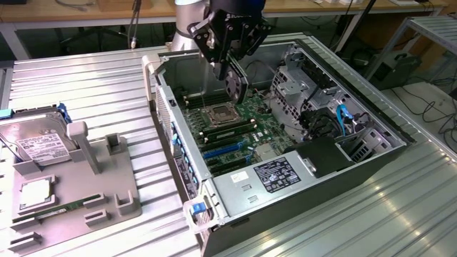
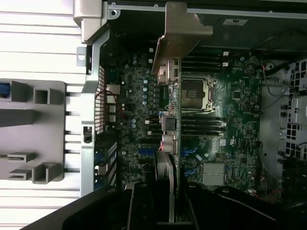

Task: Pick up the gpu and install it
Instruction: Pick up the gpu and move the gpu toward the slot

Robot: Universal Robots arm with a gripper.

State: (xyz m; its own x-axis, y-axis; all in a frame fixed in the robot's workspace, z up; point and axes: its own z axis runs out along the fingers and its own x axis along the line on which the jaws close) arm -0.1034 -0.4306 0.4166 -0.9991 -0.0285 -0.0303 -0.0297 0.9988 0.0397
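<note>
Lying nearest on ribbed metal desk (image 1: 93,85), at exterior view's left, grey plastic parts holder (image 1: 114,182) keeps silver boxy hard drive (image 1: 39,144) and narrow green memory stick (image 1: 64,208) parked. Beyond, open black tower case (image 1: 300,209) rests on its side, green motherboard (image 1: 239,126) facing up for access from above. Over it, black gripper (image 1: 227,69), fingers (image 2: 141,206) partly closed on small green gpu card with black round fan and silver bracket (image 1: 236,85). Card hangs vertical, edge down, above board, not yet seated.
</note>
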